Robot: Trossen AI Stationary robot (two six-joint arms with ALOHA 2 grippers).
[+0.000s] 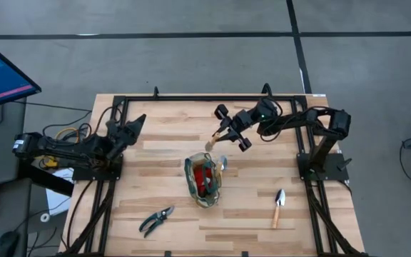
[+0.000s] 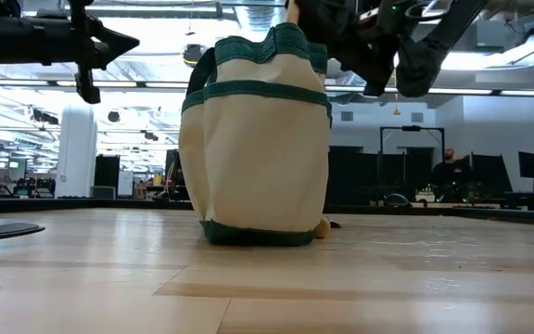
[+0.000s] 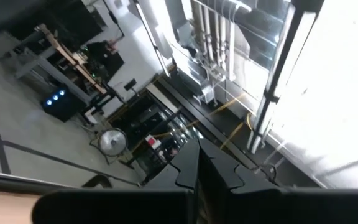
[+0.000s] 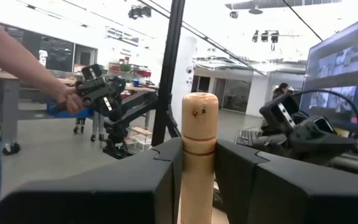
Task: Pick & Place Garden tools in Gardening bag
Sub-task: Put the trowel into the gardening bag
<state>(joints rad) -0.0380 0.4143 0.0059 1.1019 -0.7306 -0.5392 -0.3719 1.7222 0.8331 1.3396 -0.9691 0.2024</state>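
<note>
Mid-task, we reckon. The gardening bag [image 1: 204,180] stands upright just below the middle of the high view, with something red [image 1: 205,174] already inside, plus a silver-headed tool lying outside it, against its right side. We count that as one item in, though we can't tell exactly what the red one is.

The right gripper [image 1: 225,133] sits above and right of the bag in the high view, clamped on a light wooden handle [image 4: 199,152]. In the right wrist view, that handle stands straight up, pinched between the dark fingers [image 4: 160,168]. Its head isn't clearly visible. In the low view it hangs at the top of the frame over the bag's rim, so this tool looks about to go in, not yet released.

Still out on the table [image 1: 170,153]: the pruning shears [image 1: 155,220] at lower left of the bag, and a trowel [image 1: 278,207] at lower right, both well apart from it, plus the silver-headed tool beside it.

The left gripper [image 1: 135,124] waits at the left edge of the table, fingers pressed together on nothing, per the left wrist view.

So three picks are left after this drop.
</note>
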